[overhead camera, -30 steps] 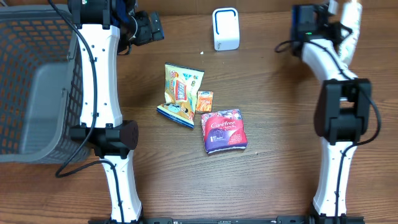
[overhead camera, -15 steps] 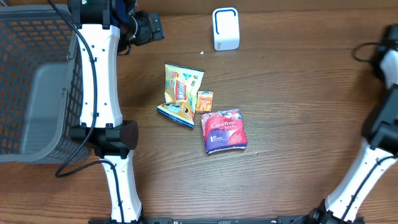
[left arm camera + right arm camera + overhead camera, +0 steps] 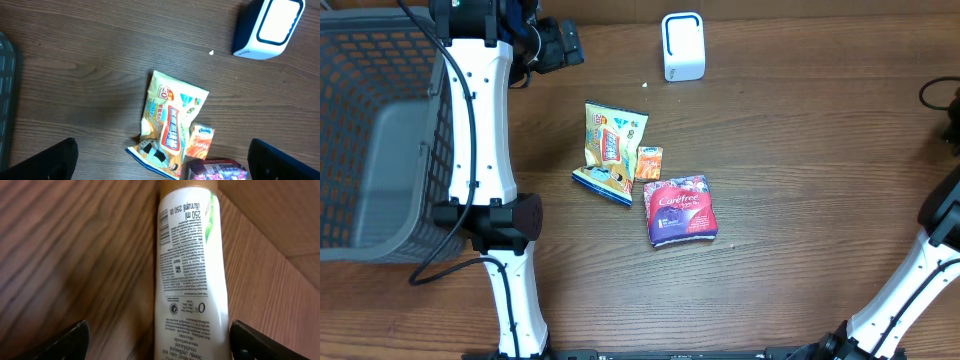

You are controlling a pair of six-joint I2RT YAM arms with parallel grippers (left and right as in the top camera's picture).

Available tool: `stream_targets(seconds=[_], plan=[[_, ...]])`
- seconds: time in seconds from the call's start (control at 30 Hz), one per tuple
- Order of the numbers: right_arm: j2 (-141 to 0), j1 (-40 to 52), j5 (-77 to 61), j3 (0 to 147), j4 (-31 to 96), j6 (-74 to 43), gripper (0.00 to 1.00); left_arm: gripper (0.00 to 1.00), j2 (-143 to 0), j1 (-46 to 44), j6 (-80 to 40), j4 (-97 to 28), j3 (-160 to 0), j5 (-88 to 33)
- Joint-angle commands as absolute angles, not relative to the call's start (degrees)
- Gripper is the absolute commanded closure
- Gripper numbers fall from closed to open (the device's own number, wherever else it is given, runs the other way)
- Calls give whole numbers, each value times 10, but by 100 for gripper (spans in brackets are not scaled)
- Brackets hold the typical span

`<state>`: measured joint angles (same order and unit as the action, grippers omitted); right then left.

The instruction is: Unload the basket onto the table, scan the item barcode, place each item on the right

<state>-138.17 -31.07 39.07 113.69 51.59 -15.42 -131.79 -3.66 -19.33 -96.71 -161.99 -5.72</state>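
right fingers have just sprung apart, freeing the white bottle at the right; left fingers spread, empty; snack packet likely next.

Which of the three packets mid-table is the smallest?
The little orange packet, lying between the yellow snack bag and the purple Carefree pack; both are clearly bigger.

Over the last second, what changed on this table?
The right arm swung from near the scanner out to the right edge of the view, and its fingers let go of the white bottle. The packets, scanner, basket and left arm stayed put.
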Motion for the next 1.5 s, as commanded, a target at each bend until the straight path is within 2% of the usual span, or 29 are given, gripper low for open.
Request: stream_targets(seconds=[0.0, 0.13, 0.3, 0.43, 0.53, 0.67, 0.9, 0.93, 0.97, 1.0, 1.27, 1.47], plan=[[-1320, -300, 341, 1164, 521, -166, 13, 1, -1313, -38, -193, -968, -1624, -55], [-1293, -301, 298, 1198, 551, -217, 14, 0, -1313, -38, -193, -968, -1624, -55], [-1252, -314, 185, 1230, 568, -226, 14, 1, -1312, -38, -193, -968, -1624, -55], [-1249, -349, 184, 1228, 608, -256, 14, 0, -1313, -38, -193, -968, -1624, -55], [-1252, -390, 167, 1214, 639, -304, 19, 0, -1313, -38, -193, -968, -1624, -55], [-1252, -450, 95, 1169, 646, -305, 20, 0, -1313, -38, -193, -968, -1624, -55], [-1253, -472, -15, 1080, 599, -300, 23, 0, -1313, -39, -193, -968, -1624, -55], [-1253, -469, -36, 1080, 601, -300, 17, 0, -1313, -39, -193, -968, -1624, -55], [-1252, -467, -56, 1081, 603, -295, 7, 0, -1313, -39, -193, -968, -1624, -55], [-1246, -459, -109, 1092, 606, -266, 5, 0, -1313, -39, -193, -968, -1624, -55], [-1158, -398, -155, 1123, 647, -191, 0, 0, -1313, -39, -193, -968, -1624, -55], [-1100, -316, -334, 1122, 721, -34, 0, 1, -1313, -39, -193, -968, -1624, -55]])
